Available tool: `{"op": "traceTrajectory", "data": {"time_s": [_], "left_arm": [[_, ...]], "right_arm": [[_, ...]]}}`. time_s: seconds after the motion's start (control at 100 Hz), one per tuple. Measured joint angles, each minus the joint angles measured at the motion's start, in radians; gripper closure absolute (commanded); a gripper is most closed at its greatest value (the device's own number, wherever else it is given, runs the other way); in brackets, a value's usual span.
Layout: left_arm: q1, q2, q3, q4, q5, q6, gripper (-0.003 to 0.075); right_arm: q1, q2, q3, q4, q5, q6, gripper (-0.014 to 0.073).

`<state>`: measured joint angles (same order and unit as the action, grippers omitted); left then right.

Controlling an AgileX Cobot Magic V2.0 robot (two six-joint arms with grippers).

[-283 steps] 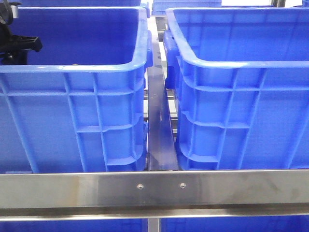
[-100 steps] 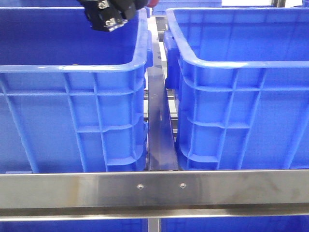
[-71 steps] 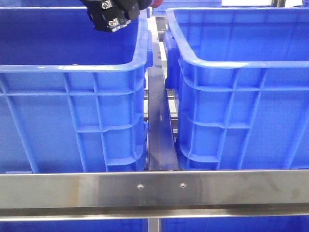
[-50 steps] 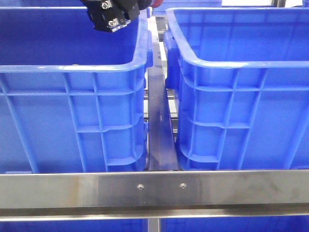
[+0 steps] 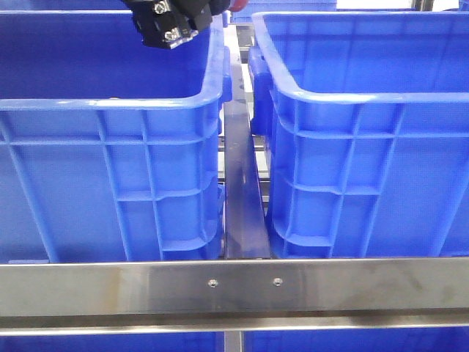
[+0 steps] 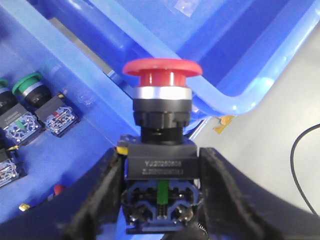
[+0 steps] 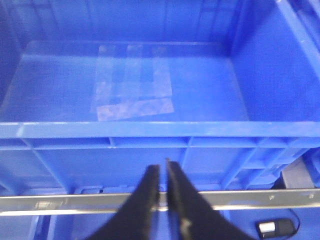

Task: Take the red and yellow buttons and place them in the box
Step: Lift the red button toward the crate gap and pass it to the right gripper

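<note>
- Front view: your left gripper (image 5: 170, 22) hangs at the top of the frame, above the far right corner of the left crate (image 5: 110, 110), next to the gap that separates it from the box (image 5: 352, 95) on the right. A sliver of red shows beside the gripper at the frame's top edge. The right arm is not visible here.
- Left wrist view: the left gripper (image 6: 161, 200) is pinched on the black contact block of the red button (image 6: 162, 72), whose mushroom cap points away from the wrist, along the fingers' line. Past the cap you see a blue rim and the open interior of a crate. To one side, other switches lie on a crate floor, including a green button (image 6: 27, 85). You cannot find the yellow button in any view.
- Right wrist view: your right gripper (image 7: 163, 187) has its fingers pressed together on nothing, hovering before the box wall (image 7: 150, 145), whose floor carries taped patches (image 7: 132, 82).
- Judgement: the left arm holds the part, so the move turns on carrying it sideways over the right crate's rim before letting go.
</note>
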<state>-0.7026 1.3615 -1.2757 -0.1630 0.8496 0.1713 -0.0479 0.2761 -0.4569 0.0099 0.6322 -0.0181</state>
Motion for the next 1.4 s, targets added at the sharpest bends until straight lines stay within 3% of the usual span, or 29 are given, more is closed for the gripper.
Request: {"op": "traceTrajectory", "data": {"time_s": [0.1, 0.2, 0.48, 0.74, 1.01, 1.28, 1.4], "left_arm": [[0.0, 0.0, 0.0, 0.0, 0.0, 0.002, 0.0459], [0.0, 0.0, 0.0, 0.0, 0.0, 0.002, 0.0459], [0.0, 0.0, 0.0, 0.0, 0.0, 0.002, 0.0459], [0.0, 0.0, 0.0, 0.0, 0.0, 0.002, 0.0459], [0.0, 0.0, 0.0, 0.0, 0.0, 0.002, 0.0459], [0.0, 0.0, 0.0, 0.0, 0.0, 0.002, 0.0459], [0.0, 0.0, 0.0, 0.0, 0.0, 0.002, 0.0459]], "right_arm": [[0.0, 0.06, -0.047, 0.011, 0.023, 0.0, 0.0055], [0.0, 0.104, -0.087, 0.017, 0.039, 0.0, -0.0048], [0.0, 0.185, -0.162, 0.031, 0.044, 0.0, -0.0024], [0.0, 0.271, -0.285, 0.171, 0.098, -0.004, 0.0017], [0.0, 0.448, -0.399, 0.516, 0.182, -0.093, 0.0017], [0.0, 0.68, -0.457, 0.975, 0.276, -0.332, 0.0017], [0.013, 0.777, -0.477, 1.119, 0.309, -0.413, 0.0017]]}}
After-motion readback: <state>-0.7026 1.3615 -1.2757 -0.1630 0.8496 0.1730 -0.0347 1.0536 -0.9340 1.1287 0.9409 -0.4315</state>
